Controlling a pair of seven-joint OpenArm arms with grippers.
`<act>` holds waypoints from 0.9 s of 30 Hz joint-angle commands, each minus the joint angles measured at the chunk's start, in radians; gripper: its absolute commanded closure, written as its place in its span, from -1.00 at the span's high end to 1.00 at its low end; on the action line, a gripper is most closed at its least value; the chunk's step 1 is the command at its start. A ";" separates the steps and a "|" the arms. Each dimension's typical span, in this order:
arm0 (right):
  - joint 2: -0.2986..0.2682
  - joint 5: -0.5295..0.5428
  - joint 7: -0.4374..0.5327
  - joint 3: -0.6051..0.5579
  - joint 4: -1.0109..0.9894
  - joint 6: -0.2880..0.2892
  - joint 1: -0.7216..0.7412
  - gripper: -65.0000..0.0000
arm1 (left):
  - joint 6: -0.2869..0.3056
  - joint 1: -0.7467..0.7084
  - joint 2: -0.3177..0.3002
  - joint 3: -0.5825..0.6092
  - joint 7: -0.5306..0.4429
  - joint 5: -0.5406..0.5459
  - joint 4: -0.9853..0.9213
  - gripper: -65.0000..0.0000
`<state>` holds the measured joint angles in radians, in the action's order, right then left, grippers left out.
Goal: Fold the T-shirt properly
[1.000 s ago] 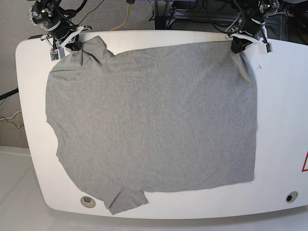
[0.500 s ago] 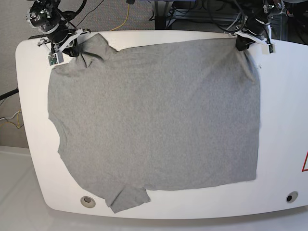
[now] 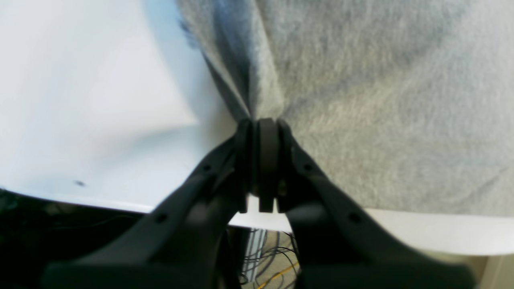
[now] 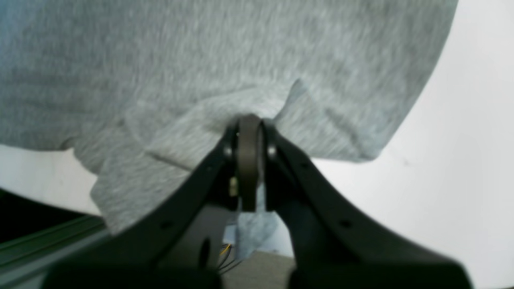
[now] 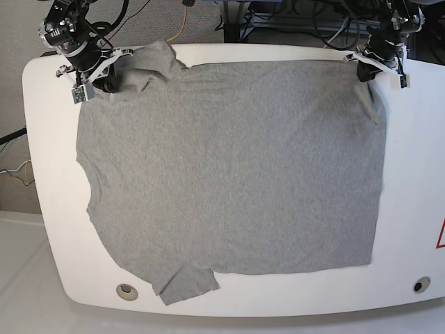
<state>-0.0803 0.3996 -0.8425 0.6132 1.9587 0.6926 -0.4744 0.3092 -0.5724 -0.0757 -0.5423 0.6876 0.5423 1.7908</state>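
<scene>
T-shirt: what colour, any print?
Plain heather grey, no print visible on the T-shirt. Shows best in the base view.

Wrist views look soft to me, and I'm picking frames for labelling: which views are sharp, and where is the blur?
Base view: sharp, evenly lit, the T-shirt crisp on the white table. Left wrist view: fabric streaked with blur, the left pincer dark and soft-edged. Right wrist view: knit smeared too, the right pincer a near-black shape with little detail.
</scene>
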 commanded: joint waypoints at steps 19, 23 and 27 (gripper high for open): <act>-0.013 0.019 0.021 -0.069 0.028 0.006 0.113 -1.00 | -0.078 0.136 -0.042 0.003 0.033 0.017 0.086 -0.96; -0.014 0.019 0.021 -0.069 0.028 0.006 0.142 -1.00 | -0.081 0.160 -0.043 0.004 0.034 0.015 0.086 -0.96; -0.014 0.019 0.019 -0.069 0.028 0.006 0.170 -1.00 | -0.083 0.183 -0.043 0.004 0.034 0.012 0.086 -0.96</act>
<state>-0.0834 0.3992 -0.8425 0.5415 1.9636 0.6960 -0.3210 0.2241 -0.3969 -0.1097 -0.5343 0.7410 0.5468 1.8561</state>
